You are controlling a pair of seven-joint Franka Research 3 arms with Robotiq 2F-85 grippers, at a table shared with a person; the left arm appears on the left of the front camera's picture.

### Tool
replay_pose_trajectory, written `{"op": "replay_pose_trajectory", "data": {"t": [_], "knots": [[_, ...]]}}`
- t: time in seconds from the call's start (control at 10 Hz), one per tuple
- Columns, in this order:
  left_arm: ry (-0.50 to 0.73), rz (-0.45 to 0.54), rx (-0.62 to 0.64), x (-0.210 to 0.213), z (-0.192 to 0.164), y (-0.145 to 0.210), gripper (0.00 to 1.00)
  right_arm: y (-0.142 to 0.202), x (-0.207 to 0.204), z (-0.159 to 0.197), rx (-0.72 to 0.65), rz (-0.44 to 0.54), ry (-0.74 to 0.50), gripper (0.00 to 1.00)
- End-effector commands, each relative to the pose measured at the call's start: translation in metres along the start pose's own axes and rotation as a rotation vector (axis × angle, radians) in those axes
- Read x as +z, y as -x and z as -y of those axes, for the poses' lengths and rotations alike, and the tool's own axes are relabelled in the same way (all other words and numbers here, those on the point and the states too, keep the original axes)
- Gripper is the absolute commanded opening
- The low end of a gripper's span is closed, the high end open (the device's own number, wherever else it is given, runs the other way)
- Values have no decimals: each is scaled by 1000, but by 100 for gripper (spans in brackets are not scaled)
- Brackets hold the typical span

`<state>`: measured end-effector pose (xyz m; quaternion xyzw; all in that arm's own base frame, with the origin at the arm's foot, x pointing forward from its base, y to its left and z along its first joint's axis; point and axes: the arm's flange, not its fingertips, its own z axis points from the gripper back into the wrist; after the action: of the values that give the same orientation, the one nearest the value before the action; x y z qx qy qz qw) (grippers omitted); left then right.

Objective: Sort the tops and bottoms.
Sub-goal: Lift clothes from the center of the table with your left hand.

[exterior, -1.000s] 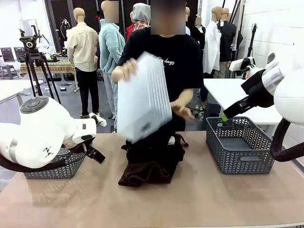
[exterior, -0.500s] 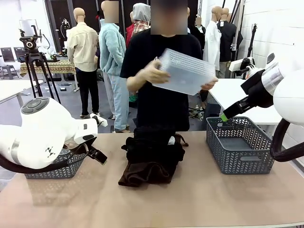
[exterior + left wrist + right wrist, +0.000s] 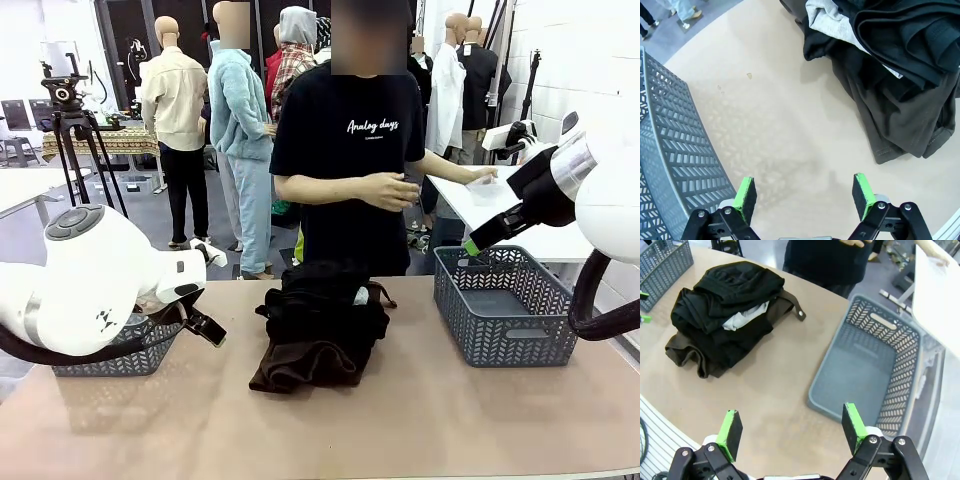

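Observation:
The garments lie in one heap at the table's middle. Black cloth is on top, a pale grey-blue piece peeks out mid-heap, and dark brown cloth lies underneath with a strap end sticking out. My left gripper is open above bare tabletop, between the left basket and the heap. My right gripper is open, high over the table between the heap and the right basket. Nothing is between either pair of fingers.
A grey lattice basket stands at the left behind my left arm, and another at the right, with nothing in it. The person in a black lettered T-shirt stands behind the heap, one arm stretched toward a white side table.
The person lifted a translucent white bin away from above the heap, swung it to the right and still has a hand on it. Neither arm moved.

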<state>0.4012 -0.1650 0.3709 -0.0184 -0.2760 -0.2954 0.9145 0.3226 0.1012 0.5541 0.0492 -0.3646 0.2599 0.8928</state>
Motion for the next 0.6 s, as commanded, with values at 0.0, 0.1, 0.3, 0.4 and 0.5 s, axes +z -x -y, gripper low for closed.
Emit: {"op": "replay_pose_trajectory", "data": {"t": [0.0, 0.1, 0.3, 0.4, 0.5], "knots": [[0, 0, 3, 0, -1, 0, 100, -2, -4, 0, -2, 13, -11, 100], [0, 0, 3, 0, -1, 0, 100, -2, -4, 0, -2, 13, -11, 100], [26, -6, 20, 1, 1, 0, 100, -2, -4, 0, -2, 13, -11, 100], [22, 2, 14, 0, 1, -1, 100, -2, -4, 0, -2, 13, -11, 100], [25, 1, 13, 1, 1, -1, 100, -2, -4, 0, -2, 13, -11, 100]]}}
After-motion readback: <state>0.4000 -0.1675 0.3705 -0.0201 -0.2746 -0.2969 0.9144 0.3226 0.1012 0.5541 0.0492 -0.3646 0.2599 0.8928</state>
